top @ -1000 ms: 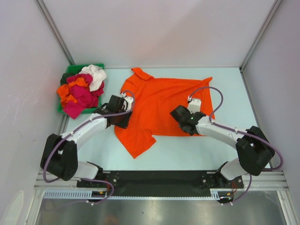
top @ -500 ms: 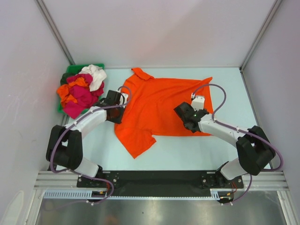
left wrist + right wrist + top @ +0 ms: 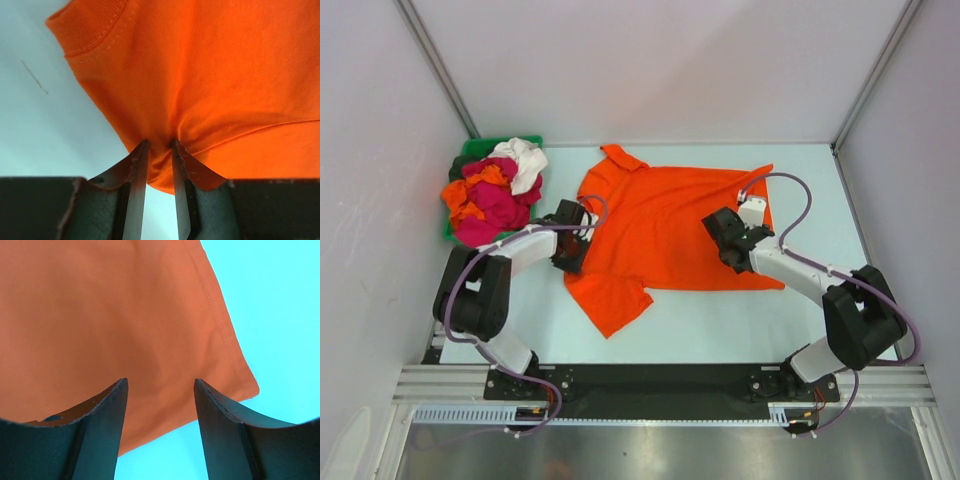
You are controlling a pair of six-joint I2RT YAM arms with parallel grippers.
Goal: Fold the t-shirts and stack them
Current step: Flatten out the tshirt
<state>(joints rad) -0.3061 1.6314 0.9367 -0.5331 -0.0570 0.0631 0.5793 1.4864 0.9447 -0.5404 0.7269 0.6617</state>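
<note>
I see the green bin (image 3: 470, 149) at the far left corner of the bench (image 3: 720, 320), holding a crumpled heap of t-shirts (image 3: 492, 195) in orange, magenta and white that spills over its rim. Just right of the bin, the orange t-shirt (image 3: 660, 220) lies spread flat on the bench.

Since a second ago, my left claw (image 3: 572, 247) has narrowed and is now closing on the shirt's edge on the side nearest the bin. The right claw (image 3: 728, 240) has shifted a little farther from the bin, over the shirt's far side.

The overhead view hides both grips. The left wrist view shows the left claw (image 3: 160, 145) still slightly open around a pucker of orange cloth (image 3: 210, 75). The right wrist view shows the right claw (image 3: 160, 382) spread wide above the stitched hem corner (image 3: 100, 315), holding nothing.
</note>
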